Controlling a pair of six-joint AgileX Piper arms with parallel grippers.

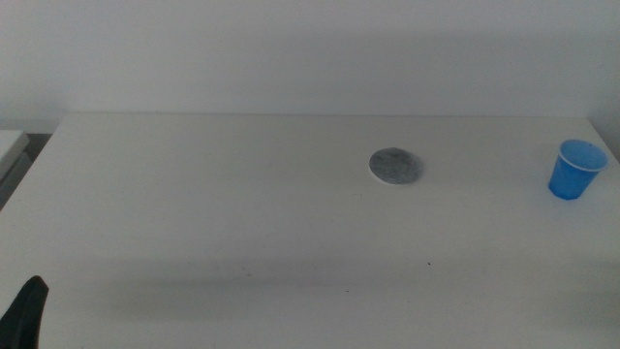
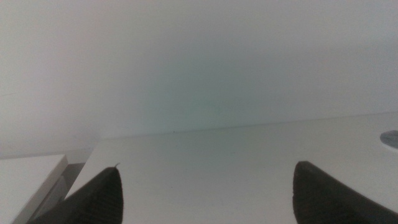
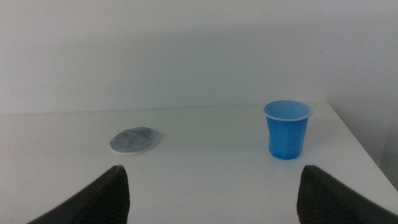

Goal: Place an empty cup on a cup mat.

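Note:
The blue cup (image 1: 577,170) stands upright on the white table near its right edge; it also shows in the right wrist view (image 3: 287,129). The grey cup mat (image 1: 396,166) lies flat right of the table's middle, well left of the cup and apart from it; it shows in the right wrist view (image 3: 134,140) and as a sliver in the left wrist view (image 2: 390,138). My right gripper (image 3: 211,193) is open and empty, some way short of cup and mat, and out of the middle view. My left gripper (image 2: 205,193) is open and empty, raised over the table's front left corner (image 1: 27,310).
The white table (image 1: 242,213) runs back to a pale wall. A second white surface (image 1: 10,147) stands beside the table's far left corner, with a dark gap between them.

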